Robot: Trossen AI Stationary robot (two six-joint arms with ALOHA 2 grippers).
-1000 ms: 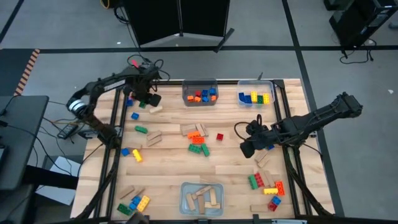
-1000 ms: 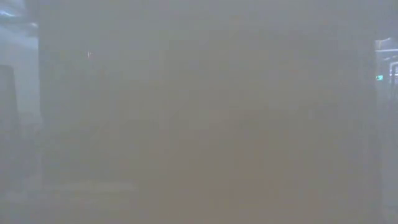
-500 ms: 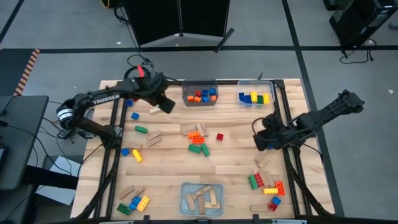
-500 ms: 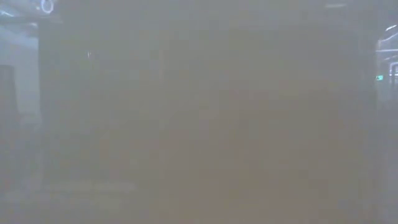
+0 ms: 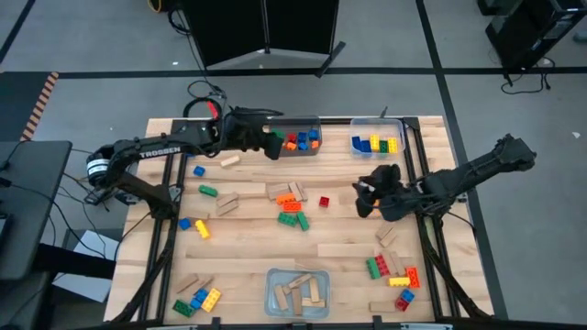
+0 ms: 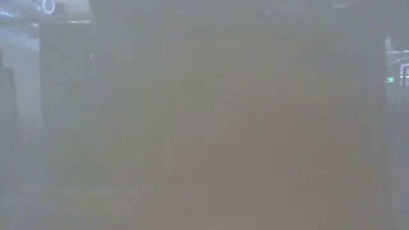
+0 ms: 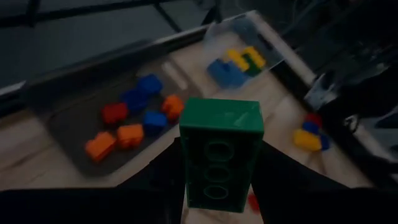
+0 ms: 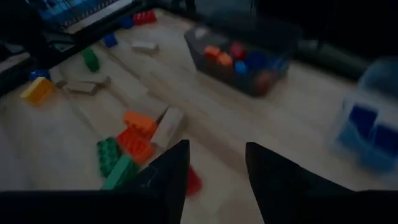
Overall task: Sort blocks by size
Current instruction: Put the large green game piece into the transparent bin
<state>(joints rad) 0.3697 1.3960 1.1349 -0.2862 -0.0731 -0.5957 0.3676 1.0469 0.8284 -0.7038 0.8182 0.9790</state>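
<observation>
My left gripper [image 5: 272, 147] hangs at the left rim of the grey bin [image 5: 295, 149] at the table's far side, shut on a green studded brick [image 7: 221, 155]. That bin holds orange, blue and red bricks [image 7: 134, 121]. My right gripper [image 5: 365, 197] hovers right of the table's middle, open, nothing between its fingers [image 8: 168, 174]. Below it on the table lie a red brick [image 5: 323, 201] and a cluster of orange and green bricks and tan wooden blocks [image 5: 292, 209]. The low view shows only haze. My left gripper pinches the green brick by its two long sides [image 7: 188, 180] between its two fingers. The fingers lie along the brick, slanting down from the table's left. The brick is lifted clear, its hollow underside with round tubes [image 7: 217, 168] turned toward the wrist camera.
A clear bin [image 5: 378, 142] with blue, yellow and green bricks stands at the far right. Another clear bin [image 5: 298, 291], holding wooden blocks, stands at the near edge. Loose blocks lie at the left [image 5: 197, 225], the near left [image 5: 197, 298] and the near right [image 5: 393, 270].
My left gripper has risen from the table's far left with the green brick and swung right to the grey bin, tipping from pointing down to a shallower slant. The brick is lifted clear; the tan block beside it stayed. My right gripper has turned about its wrist.
</observation>
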